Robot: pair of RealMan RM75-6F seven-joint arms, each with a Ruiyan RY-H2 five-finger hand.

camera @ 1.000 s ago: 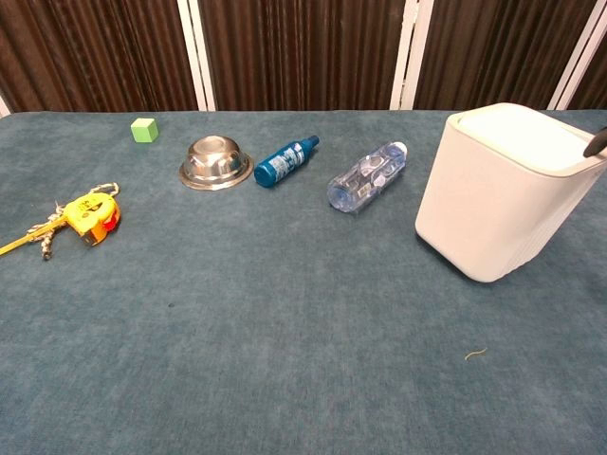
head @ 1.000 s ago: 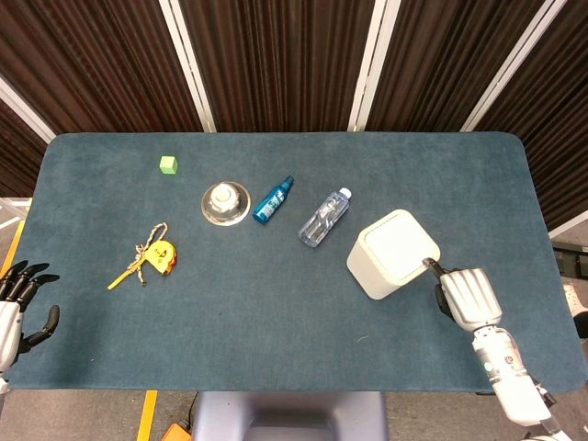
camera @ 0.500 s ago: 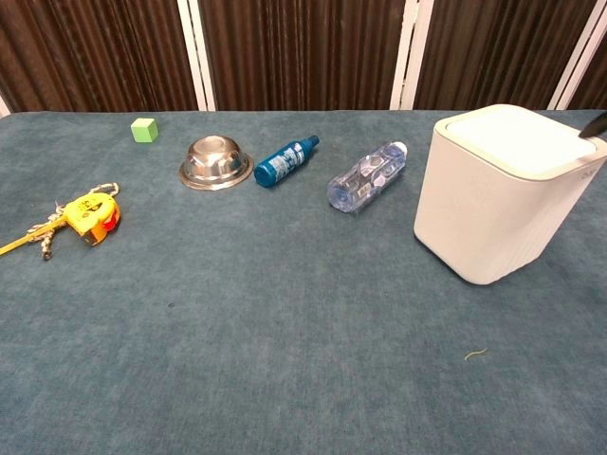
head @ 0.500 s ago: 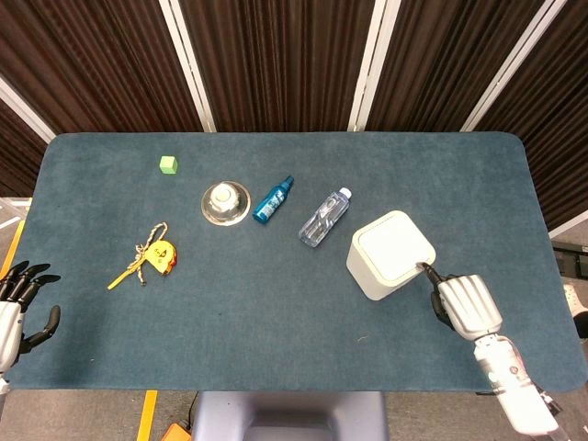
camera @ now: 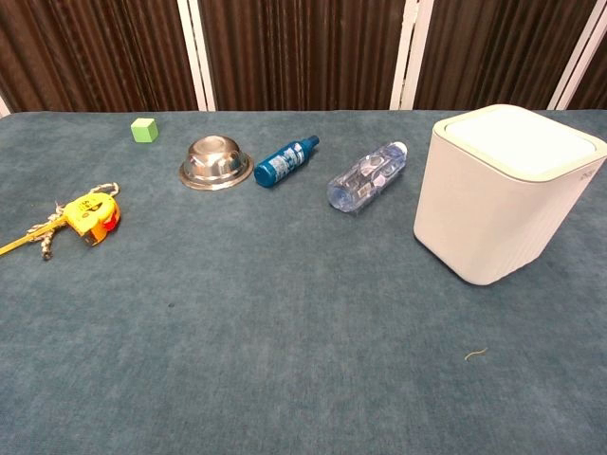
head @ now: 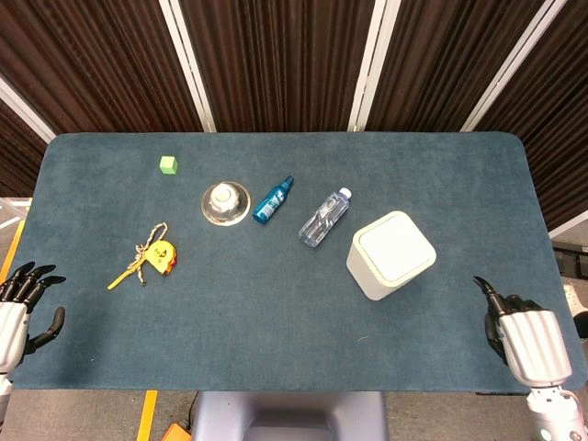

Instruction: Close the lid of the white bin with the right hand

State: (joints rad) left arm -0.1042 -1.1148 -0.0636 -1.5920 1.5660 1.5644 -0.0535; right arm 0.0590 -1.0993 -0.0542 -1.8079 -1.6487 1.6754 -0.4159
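Note:
The white bin (head: pixel 390 254) stands upright on the right half of the blue table, and its lid (head: pixel 394 246) lies flat and closed on top. The chest view shows the same bin (camera: pixel 503 190) with the lid (camera: pixel 520 137) level on its rim. My right hand (head: pixel 528 335) is at the table's front right corner, well apart from the bin, only the index finger extended and holding nothing. At the front left edge, off the table, my left hand (head: pixel 14 312) is open with its fingers spread. Neither hand appears in the chest view.
Left of the bin lie a clear water bottle (head: pixel 325 218), a blue bottle (head: pixel 273 199) and an upturned steel bowl (head: pixel 226 203). A green cube (head: pixel 168 164) sits at the back left. A yellow tape measure with a braided cord lies further left.
My right hand has left the bin's lid edge and pulled back to the front right corner. The bin, tilted a second ago, now stands level with its lid flat.

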